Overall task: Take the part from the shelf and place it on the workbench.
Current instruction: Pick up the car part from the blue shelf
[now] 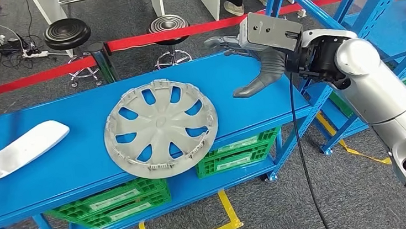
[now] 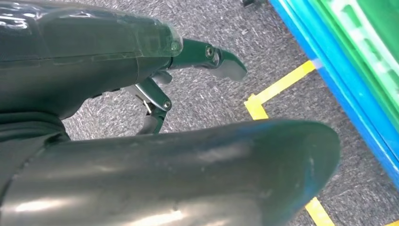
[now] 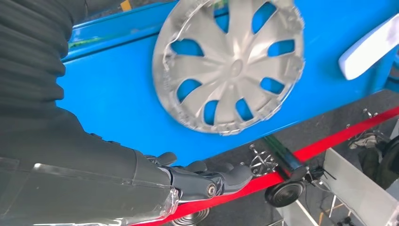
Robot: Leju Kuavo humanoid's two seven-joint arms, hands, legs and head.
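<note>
From the head view I see the silver hubcap lying flat on the blue shelf top, roughly in the middle, inner face up with its clips showing around the rim. My right hand hangs above the far right part of that surface, well apart from the hubcap, fingers spread and thumb pointing down toward the blue top; it has hold of nothing. The right wrist view agrees: the fingers lie loosely extended past the shelf's far edge, over the red barrier tape, with the hubcap untouched beyond them.

A white curved panel rests at the left end of the same surface, clear of the hubcap. Green crates sit on the lower tier. Two black stools stand behind the tape.

My left hand hangs over grey carpet near yellow floor tape; its fingers look parted and empty, though the thumb blocks much of that view.
</note>
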